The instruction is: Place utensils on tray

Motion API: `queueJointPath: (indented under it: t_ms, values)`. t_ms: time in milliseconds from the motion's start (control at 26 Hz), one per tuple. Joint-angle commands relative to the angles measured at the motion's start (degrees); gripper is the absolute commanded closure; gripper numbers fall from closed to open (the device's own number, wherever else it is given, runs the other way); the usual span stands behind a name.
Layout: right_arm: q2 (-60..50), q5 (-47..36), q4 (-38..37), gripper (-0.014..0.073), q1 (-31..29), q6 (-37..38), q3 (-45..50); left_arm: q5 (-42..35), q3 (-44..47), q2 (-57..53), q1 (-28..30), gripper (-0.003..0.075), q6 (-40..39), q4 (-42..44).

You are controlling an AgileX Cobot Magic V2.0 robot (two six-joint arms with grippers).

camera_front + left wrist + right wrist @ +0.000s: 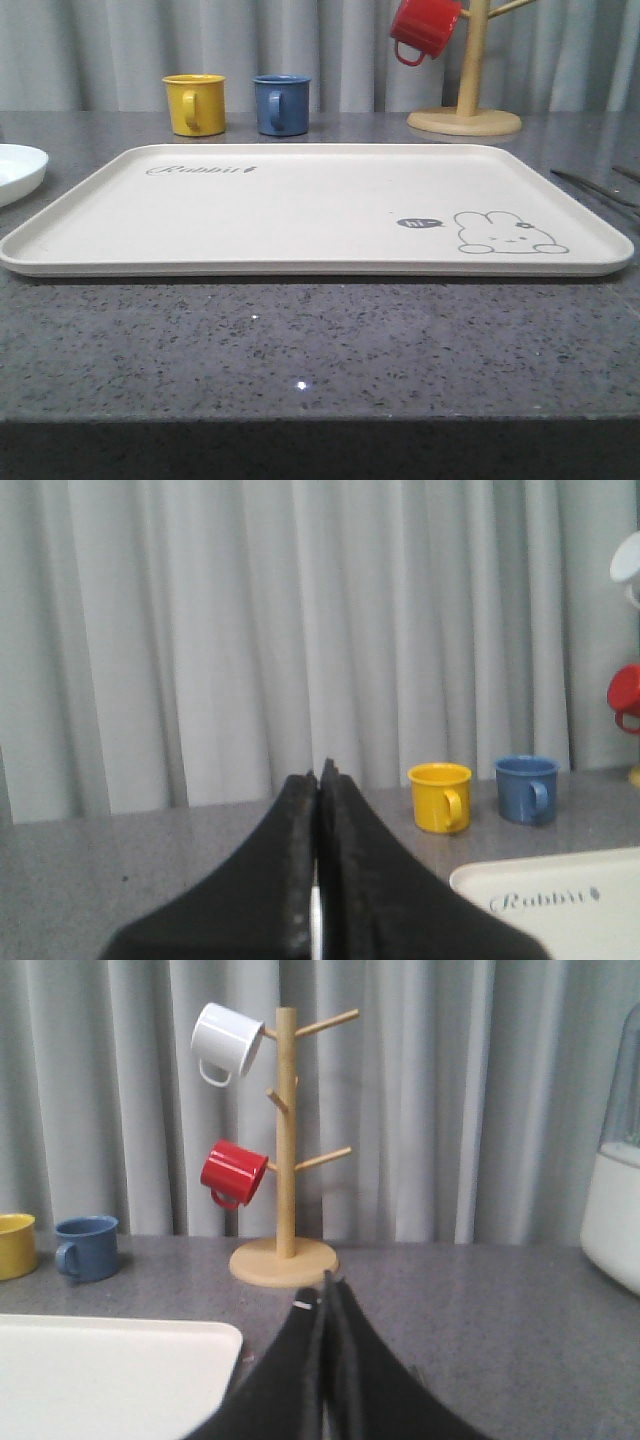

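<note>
Tray [300, 215] bare, centred on counter; utensils [600, 188] lying on counter just off its right edge. Left gripper [318, 775] and right gripper [327, 1280] both pressed closed, empty. Open right, descend low, pinch one handle.

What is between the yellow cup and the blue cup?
Nothing: bare grey countertop separates the yellow mug and blue mug, seen in the front view.
</note>
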Motion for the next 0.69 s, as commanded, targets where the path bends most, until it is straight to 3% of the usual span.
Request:
queueJointPath:
  t_ms: [0, 269, 384, 461, 614, 653]
  values:
    - [7.7, 2.2, 0.3, 0.0661, -0.3, -0.5, -7.2, -0.6, -5.0, 7.4, -0.2, 0.0738, -0.6, -0.1]
    - [13.9, 2.6, 0.3, 0.0657, -0.3, -0.5, -10.3, -1.2, -7.1, 12.6, -0.2, 0.0738, -0.6, -0.2]
    - [13.9, 2.7, 0.3, 0.0574, -0.3, -0.5, -10.3, -1.2, -7.1, 12.6, -0.2, 0.0704, -0.6, -0.2]
    - [13.9, 2.8, 0.3, 0.0426, -0.3, -0.5, -10.3, -1.2, -7.1, 12.6, -0.2, 0.0599, -0.6, -0.2]
    - [13.9, 3.0, 0.3, 0.0067, -0.3, -0.5, -10.3, -1.2, -7.0, 12.6, -0.2, 0.0239, -0.6, -0.2]
    - [13.9, 3.1, 0.3, 0.0016, -0.3, -0.5, -10.3, -1.2, -7.0, 12.6, -0.2, 0.0167, -0.6, -0.2]
